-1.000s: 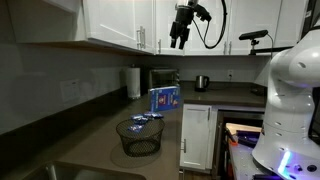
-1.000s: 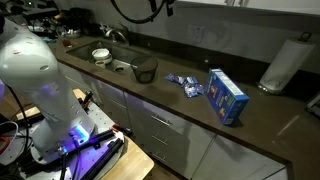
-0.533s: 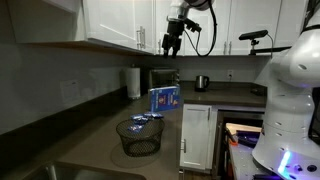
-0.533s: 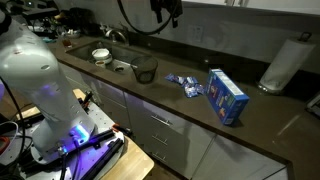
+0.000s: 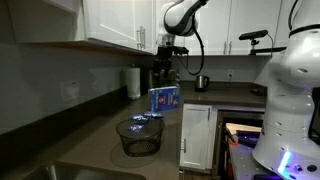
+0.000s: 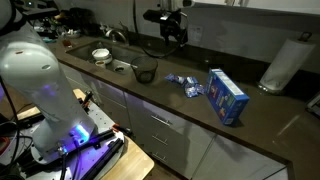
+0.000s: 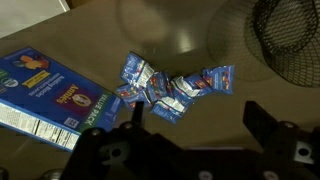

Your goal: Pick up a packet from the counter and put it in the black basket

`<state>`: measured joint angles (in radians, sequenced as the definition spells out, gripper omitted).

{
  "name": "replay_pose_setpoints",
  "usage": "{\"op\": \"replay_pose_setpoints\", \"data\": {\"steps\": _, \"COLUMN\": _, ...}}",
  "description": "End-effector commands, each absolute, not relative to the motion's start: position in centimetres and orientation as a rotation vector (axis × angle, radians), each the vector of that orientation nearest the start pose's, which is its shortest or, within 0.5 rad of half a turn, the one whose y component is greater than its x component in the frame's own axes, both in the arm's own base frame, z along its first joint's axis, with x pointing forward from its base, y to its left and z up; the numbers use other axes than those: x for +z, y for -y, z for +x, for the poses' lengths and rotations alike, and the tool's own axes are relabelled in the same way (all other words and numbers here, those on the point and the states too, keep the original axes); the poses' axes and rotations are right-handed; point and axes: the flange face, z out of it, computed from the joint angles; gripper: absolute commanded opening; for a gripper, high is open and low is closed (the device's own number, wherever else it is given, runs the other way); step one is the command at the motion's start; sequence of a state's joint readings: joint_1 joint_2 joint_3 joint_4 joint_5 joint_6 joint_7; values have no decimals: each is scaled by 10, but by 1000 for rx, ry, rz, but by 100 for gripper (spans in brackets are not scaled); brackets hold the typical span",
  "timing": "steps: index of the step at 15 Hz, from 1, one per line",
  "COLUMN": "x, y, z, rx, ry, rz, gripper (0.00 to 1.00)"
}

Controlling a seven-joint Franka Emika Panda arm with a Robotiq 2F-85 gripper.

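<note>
Several blue packets [image 7: 172,85] lie in a loose pile on the dark counter [image 7: 210,115]; they also show in both exterior views [image 6: 183,83] [image 5: 148,117]. The round black wire-mesh basket [image 7: 293,40] stands beside them, at the upper right of the wrist view, and shows in both exterior views [image 6: 146,69] [image 5: 139,136]. My gripper [image 7: 197,117] is open and empty, well above the counter over the packets; it shows in both exterior views [image 5: 166,66] [image 6: 173,32].
A large blue box lies at the left of the wrist view [image 7: 50,92] and stands on the counter [image 6: 227,96] [image 5: 164,98]. A paper towel roll [image 6: 285,62] stands by the wall. A sink [image 6: 100,38] with a bowl [image 6: 101,55] lies past the basket.
The gripper has come down from near the upper cabinets toward the counter and shifted sideways over the packets. Packets, box and basket have not moved.
</note>
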<state>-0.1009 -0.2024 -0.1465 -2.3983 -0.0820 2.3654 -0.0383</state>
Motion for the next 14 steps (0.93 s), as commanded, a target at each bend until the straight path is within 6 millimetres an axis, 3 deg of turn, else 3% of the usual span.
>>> {"op": "replay_pose_setpoints", "data": {"steps": 1, "x": 361, "y": 128, "z": 473, "rx": -224, "ry": -196, "rz": -3186, "gripper": 100}}
{"op": "replay_pose_setpoints", "data": {"steps": 6, "x": 302, "y": 132, "z": 482, "rx": -201, "ry": -182, "rz": -3195, "gripper": 100}}
{"op": "replay_pose_setpoints", "data": {"steps": 14, "x": 229, "y": 146, "z": 508, "rx": -204, "ry": -183, "rz": -3213, "gripper": 100}}
